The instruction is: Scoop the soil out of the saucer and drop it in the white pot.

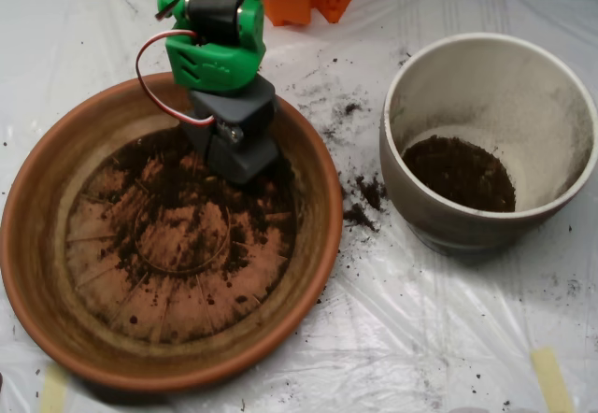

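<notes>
Hanging over the upper part of the saucer (pixel 37 245), just inside its far rim, the tool (pixel 241 156) looks closed, tip down on thin soil (pixel 177 203) smeared across the ridged bottom. The white pot (pixel 561 179) stands apart at right on the tabletop (pixel 420 338), holding dark earth; spilled crumbs (pixel 360 212) dot the gap between both rims.

Hobby or lab robot test bench, set up for a messy potting job: table covered in clear plastic sheet (pixel 439 329) held down with strips of masking tape (pixel 551 380), small green and orange 3D-printed arm (pixel 220 39) above the saucer (pixel 37 273), loose soil (pixel 360 203) spilled on the sheet right of the saucer beside a white pot (pixel 561 189)
</notes>
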### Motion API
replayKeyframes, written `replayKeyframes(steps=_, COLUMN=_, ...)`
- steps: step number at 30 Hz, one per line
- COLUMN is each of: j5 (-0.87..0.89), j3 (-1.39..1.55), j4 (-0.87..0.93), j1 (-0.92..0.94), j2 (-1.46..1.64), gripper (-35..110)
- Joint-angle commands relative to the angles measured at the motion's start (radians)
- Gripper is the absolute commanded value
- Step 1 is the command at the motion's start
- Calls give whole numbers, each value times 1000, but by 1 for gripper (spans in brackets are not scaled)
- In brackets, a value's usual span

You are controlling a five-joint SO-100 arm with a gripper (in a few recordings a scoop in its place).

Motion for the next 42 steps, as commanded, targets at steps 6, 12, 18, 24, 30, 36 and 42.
replayKeyframes(steps=6, j5=291, j3=31, j4=-2, j1=-81, j2=147, gripper=-1)
replayKeyframes(steps=12, j5=575, j3=-72, j4=60, j1=-147, j2=232, gripper=-1)
replayKeyframes(steps=18, j5=736, j3=-221, j4=140, j1=-153, j2=264, gripper=-1)
replayKeyframes(steps=24, j5=834, j3=-351, j4=229, j1=-167, j2=290, gripper=-1)
replayKeyframes(steps=30, j5=894, j3=-480, j4=334, j1=-245, j2=327, gripper=-1)
replayKeyframes(steps=36, j5=917, j3=-558, j4=394, j1=-380, j2=417, gripper=-1)
replayKeyframes(steps=42, j5=913, j3=-589, j4=376, j1=-528, j2=534, gripper=-1)
